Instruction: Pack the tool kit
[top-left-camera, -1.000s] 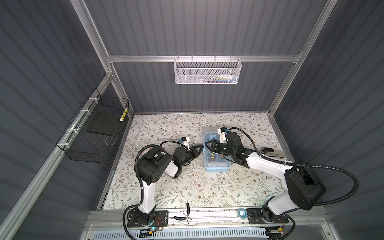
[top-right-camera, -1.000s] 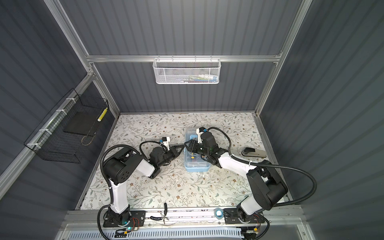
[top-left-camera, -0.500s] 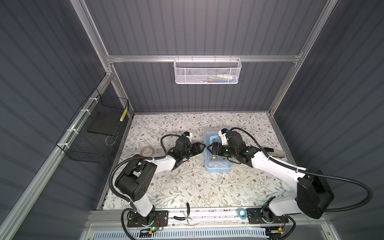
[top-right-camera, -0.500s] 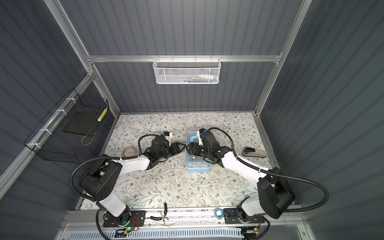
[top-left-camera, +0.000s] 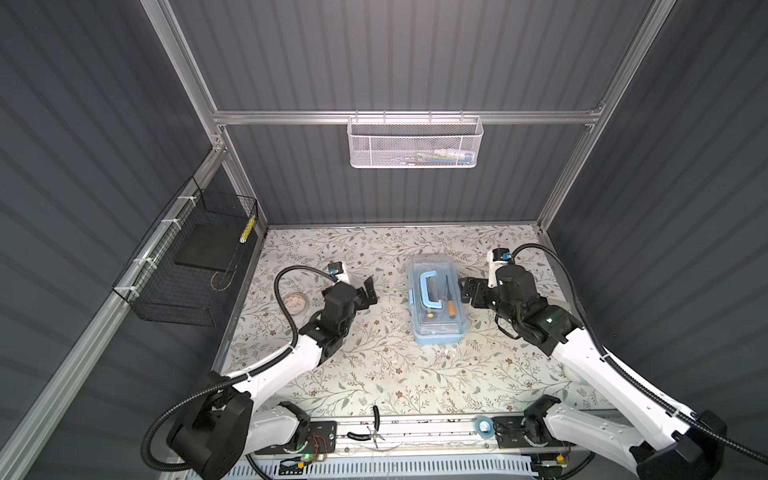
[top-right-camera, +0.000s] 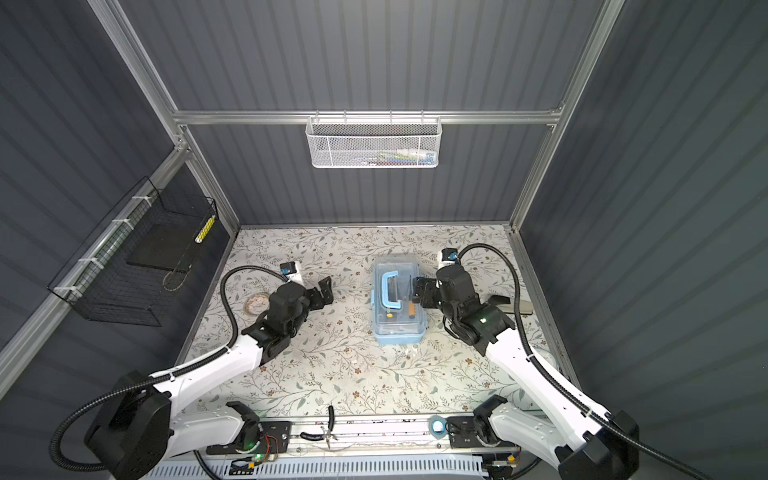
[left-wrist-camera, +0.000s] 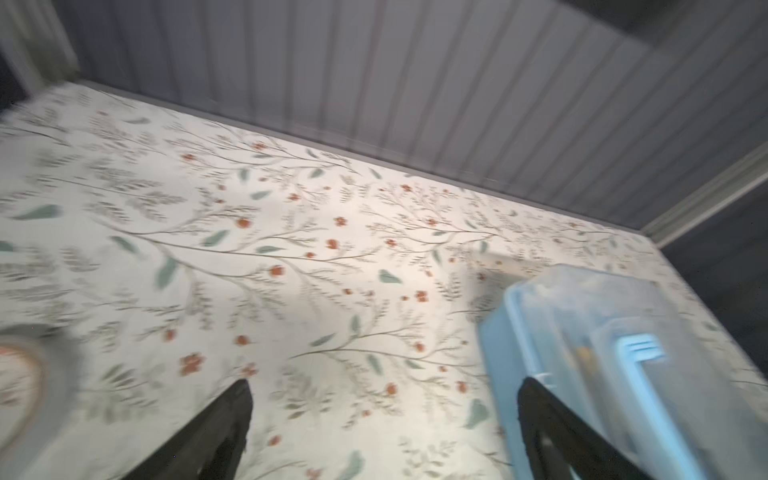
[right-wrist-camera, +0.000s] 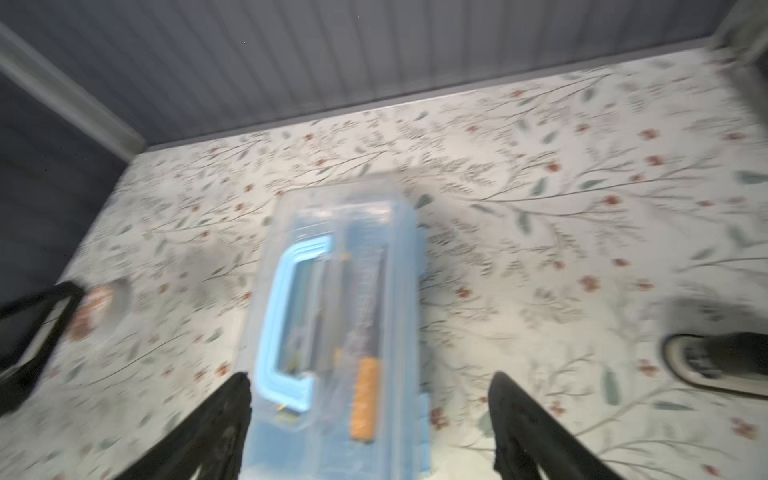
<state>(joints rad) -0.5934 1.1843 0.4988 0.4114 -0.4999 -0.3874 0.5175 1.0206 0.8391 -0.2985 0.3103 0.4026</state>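
Your left arm (top-left-camera: 286, 368) and right arm (top-left-camera: 598, 374) wear white shells over black joints, with a ribbed black cable (top-left-camera: 277, 289) along each. The left gripper (left-wrist-camera: 384, 382) and right gripper (right-wrist-camera: 370, 376) have black tapered fingers (left-wrist-camera: 220, 428).

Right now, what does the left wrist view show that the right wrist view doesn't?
Left wrist only: the left gripper's two fingertips spread over bare mat. Right wrist only: the right gripper, open, facing the blue box; an orange-handled tool under its lid; a blurred grey object. Both: that box, its handle, the tape roll, the flowered mat.
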